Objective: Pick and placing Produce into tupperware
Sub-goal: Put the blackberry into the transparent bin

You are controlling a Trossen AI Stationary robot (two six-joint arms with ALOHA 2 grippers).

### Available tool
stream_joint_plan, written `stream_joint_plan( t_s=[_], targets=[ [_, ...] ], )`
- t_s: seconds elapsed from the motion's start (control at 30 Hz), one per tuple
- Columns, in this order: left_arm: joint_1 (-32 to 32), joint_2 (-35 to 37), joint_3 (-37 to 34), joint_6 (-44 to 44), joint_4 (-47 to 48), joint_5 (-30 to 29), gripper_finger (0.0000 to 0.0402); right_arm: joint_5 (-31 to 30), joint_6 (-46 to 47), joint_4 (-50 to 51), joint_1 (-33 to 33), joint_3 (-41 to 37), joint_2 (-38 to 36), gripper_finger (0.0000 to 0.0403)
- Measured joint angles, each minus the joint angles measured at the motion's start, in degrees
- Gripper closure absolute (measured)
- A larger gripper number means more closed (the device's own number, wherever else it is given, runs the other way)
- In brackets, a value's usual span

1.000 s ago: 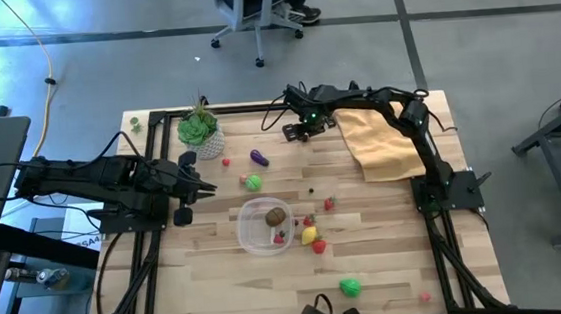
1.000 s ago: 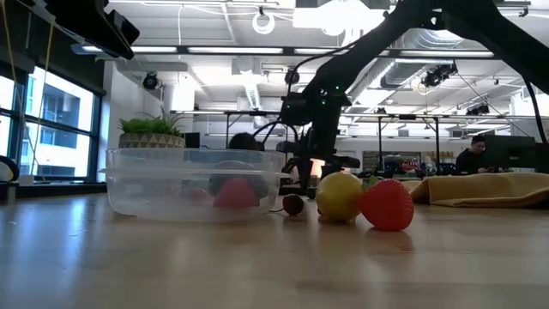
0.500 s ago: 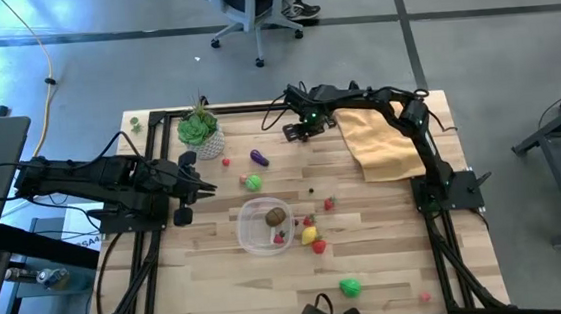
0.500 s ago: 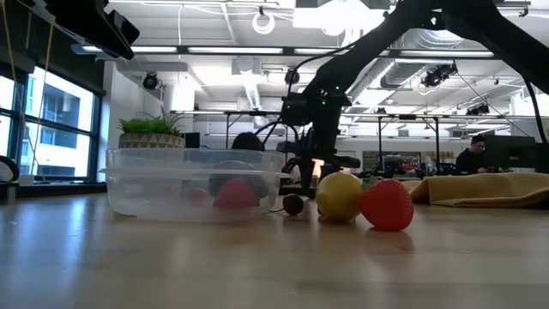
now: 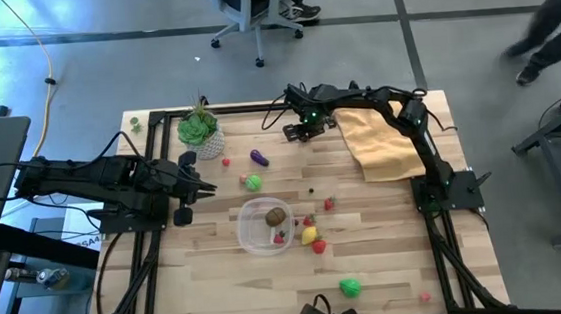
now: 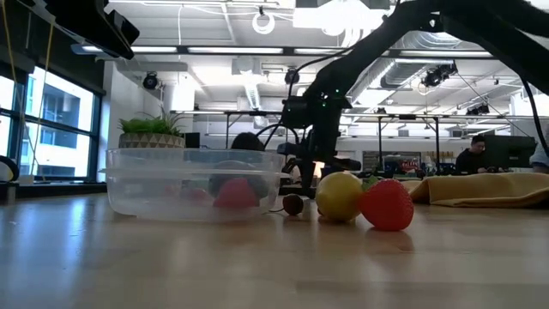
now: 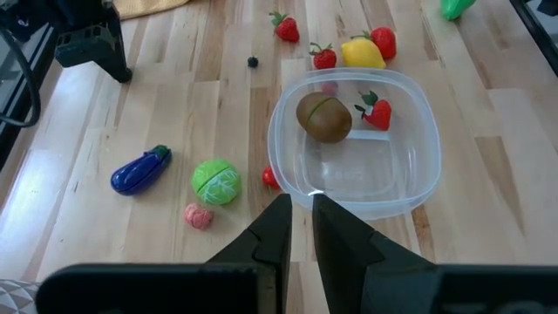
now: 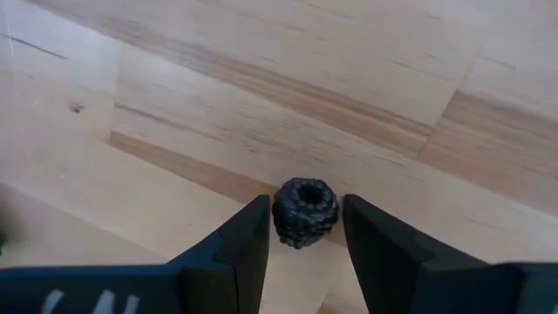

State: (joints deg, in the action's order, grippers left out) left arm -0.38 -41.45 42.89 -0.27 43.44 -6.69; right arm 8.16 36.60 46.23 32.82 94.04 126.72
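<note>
- The clear, rounded-square plastic tub (image 7: 353,144) sits mid-table and holds a brown kiwi (image 7: 323,117) and a red strawberry (image 7: 376,112).
- Just outside the tub's rim lie a yellow lemon (image 7: 363,54) and more red strawberries (image 7: 324,58); a purple eggplant (image 5: 259,158) and a green leafy ball (image 5: 252,182) rest apart, nearer the potted green plant in its white pot (image 5: 199,131).
- In the low view the tub's contents blur through its wall.
- A small dark blackberry (image 8: 304,212) sits on the light wooden table (image 8: 261,105) between the right gripper (image 8: 303,228) fingers, which flank it closely; contact on both sides cannot be judged.
- The left gripper (image 7: 299,214) hangs near the tub's edge, fingers nearly together, holding nothing.
</note>
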Motion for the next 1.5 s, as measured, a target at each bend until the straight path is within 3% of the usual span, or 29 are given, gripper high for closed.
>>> stream_joint_plan(
  t_s=[0.3, 0.63, 0.97, 1.27, 1.5],
  targets=[
    [0.00, 0.00, 0.00, -0.01, 0.00, 0.01, 0.0362, -0.76, -0.88, 0.51, -0.05, 0.52, 0.21, 0.0267],
    [0.00, 0.00, 0.00, 0.00, 0.00, 0.01, 0.0362, -1.07, -2.09, 0.67, -0.05, 0.52, 0.24, 0.0311],
    [0.00, 0.00, 0.00, -0.02, 0.00, 0.00, 0.0362, -0.81, -5.61, 0.73, -0.05, 0.23, -1.14, 0.0314],
    [0.00, 0.00, 0.00, -0.02, 0.00, 0.00, 0.0362, 4.17, -11.67, 1.06, -1.10, 0.37, -9.96, 0.0314],
    [0.00, 0.00, 0.00, -0.01, 0.00, 0.00, 0.0362, 13.22, -25.25, 0.41, -4.68, 0.37, -20.48, 0.0315]
  ],
)
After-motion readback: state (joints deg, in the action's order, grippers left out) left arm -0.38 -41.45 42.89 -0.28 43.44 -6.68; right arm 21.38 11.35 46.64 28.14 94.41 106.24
